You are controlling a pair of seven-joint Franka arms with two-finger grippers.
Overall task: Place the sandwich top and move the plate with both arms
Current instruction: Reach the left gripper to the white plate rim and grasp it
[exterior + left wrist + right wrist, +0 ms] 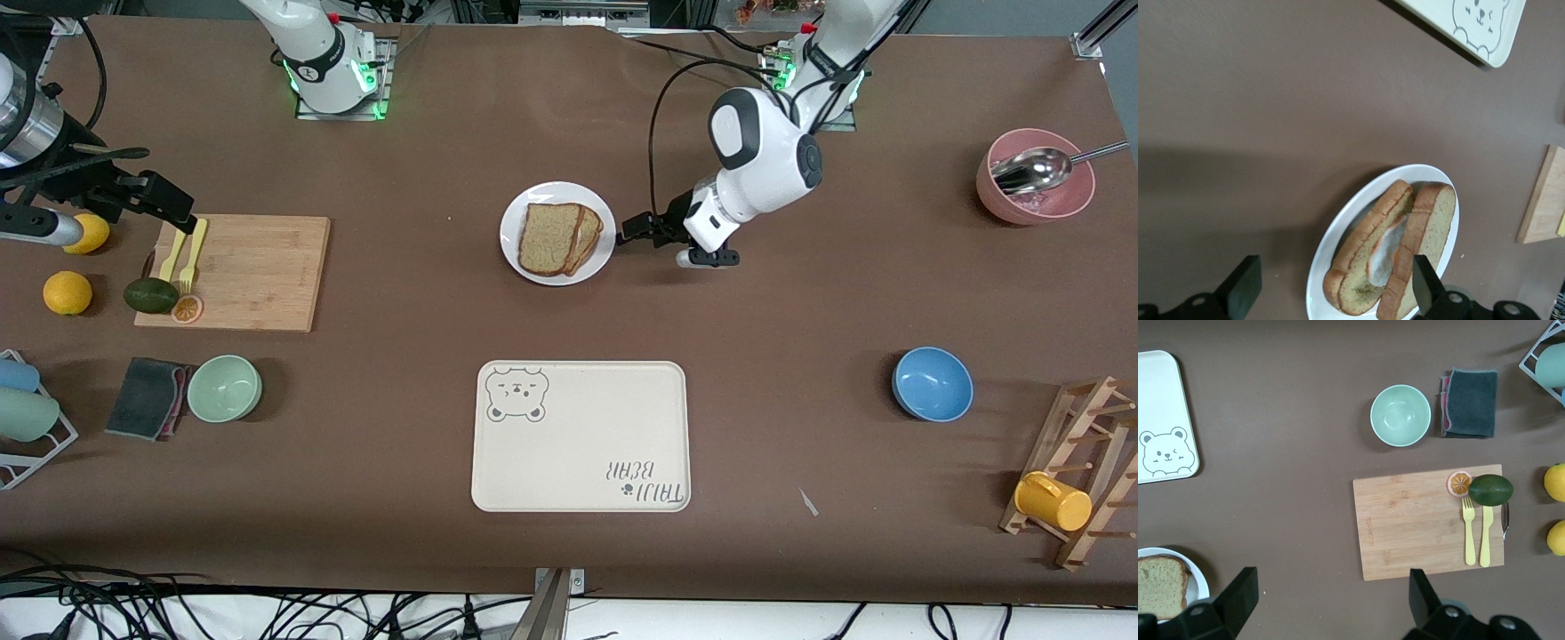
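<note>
Brown tabletop [409, 418] carries the plate [513, 245] at its centre, the sandwich top [548, 237] already lying on it. My left gripper [633, 229], fingers spread, sits at the plate's three o'clock edge, I judge to lift. My right gripper [1328, 597], also spread, waits over the cutting board [258, 271]. Only the left wrist view shows the egg [1386, 252] between slices.

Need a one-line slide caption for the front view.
Left gripper open beside the plate holding the sandwich top; right gripper open over the cutting board.
</note>
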